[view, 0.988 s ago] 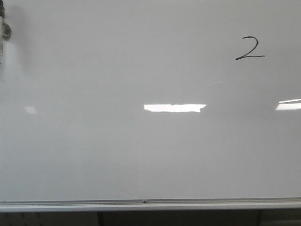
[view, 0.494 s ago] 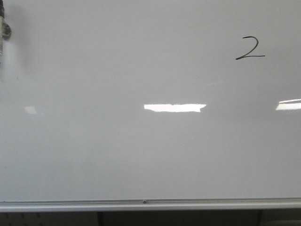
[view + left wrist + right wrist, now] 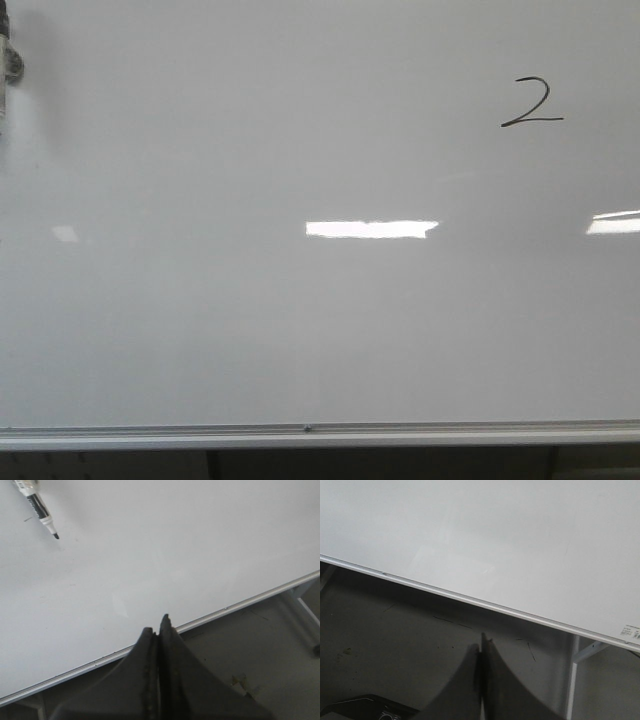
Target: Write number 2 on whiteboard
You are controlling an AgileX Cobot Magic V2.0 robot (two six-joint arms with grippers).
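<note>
Plainly, the writing looks done: you can see the number 2 (image 3: 531,103) drawn in thin black on the upper right of the whiteboard (image 3: 300,330), with its curved top and long slanted base stroke complete. I judge nothing is left of the mark itself; at most the arms need parking.

Your left gripper (image 3: 159,625) has its two dark fingers pressed flat against each other with nothing between them, and it hangs near the silver bottom rail (image 3: 240,604) of the board. Your right gripper (image 3: 481,645) is likewise pinched closed and empty, sitting below the rail over the dark floor.

Neither hand carries the marker (image 3: 39,509). In the left wrist view it shows at the far corner, uncapped, tip towards the board, but its upper end is cut off by the frame, so you cannot tell what holds it or whether the tip touches the surface. In the front view a dark blurred shape (image 3: 10,60) sits at the upper left edge; it may be that marker or its mount, though it is too cropped to be sure.
</note>
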